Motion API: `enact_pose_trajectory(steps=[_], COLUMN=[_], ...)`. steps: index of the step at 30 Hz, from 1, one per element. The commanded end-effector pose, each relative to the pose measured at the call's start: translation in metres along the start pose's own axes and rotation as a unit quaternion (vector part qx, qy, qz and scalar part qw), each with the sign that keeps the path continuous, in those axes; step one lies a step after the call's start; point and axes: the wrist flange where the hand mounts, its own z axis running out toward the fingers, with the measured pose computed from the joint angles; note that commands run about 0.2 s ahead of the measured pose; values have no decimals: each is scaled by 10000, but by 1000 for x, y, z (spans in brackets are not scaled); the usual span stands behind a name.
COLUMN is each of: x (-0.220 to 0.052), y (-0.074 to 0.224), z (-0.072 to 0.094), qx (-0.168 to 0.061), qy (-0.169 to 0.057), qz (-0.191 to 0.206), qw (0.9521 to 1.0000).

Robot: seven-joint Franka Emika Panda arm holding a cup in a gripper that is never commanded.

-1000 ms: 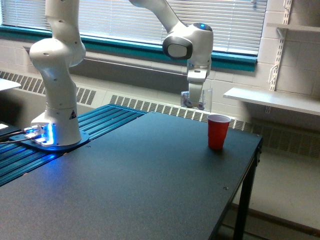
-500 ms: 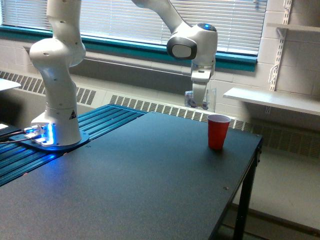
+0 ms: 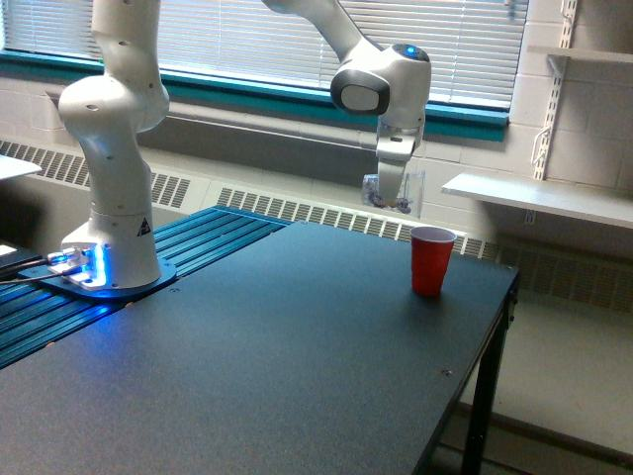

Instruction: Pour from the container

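Observation:
My gripper (image 3: 393,194) hangs from the white arm, shut on a small clear plastic cup (image 3: 396,195) with dark and reddish bits at its bottom. The clear cup is held in the air above the table's far edge, slightly tilted. It sits up and to the exterior view's left of an opaque red cup (image 3: 431,260). The red cup stands upright on the black table (image 3: 277,336) near its far right corner, apart from the clear cup.
The arm's white base (image 3: 109,218) with a blue light stands on a blue ribbed platform (image 3: 188,247) at the exterior view's left. A white shelf (image 3: 539,198) juts from the wall at the right. Window blinds and a radiator run behind the table.
The gripper with the clear cup has shifted slightly right toward the red cup and risen a little, and the cup now looks a bit tilted.

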Motion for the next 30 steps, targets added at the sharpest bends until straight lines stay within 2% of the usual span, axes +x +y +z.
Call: enact_pose_trajectory(steps=[1, 13, 20, 30], x=[-9, -4, -3, -5], y=[-9, -19, -19, -20], z=[-10, -16, -17, -25], qx=[100, 264, 269, 301], qy=[0, -38, -103, -315], qz=[247, 405, 556, 778], qw=[9996, 9988, 9980, 9960])
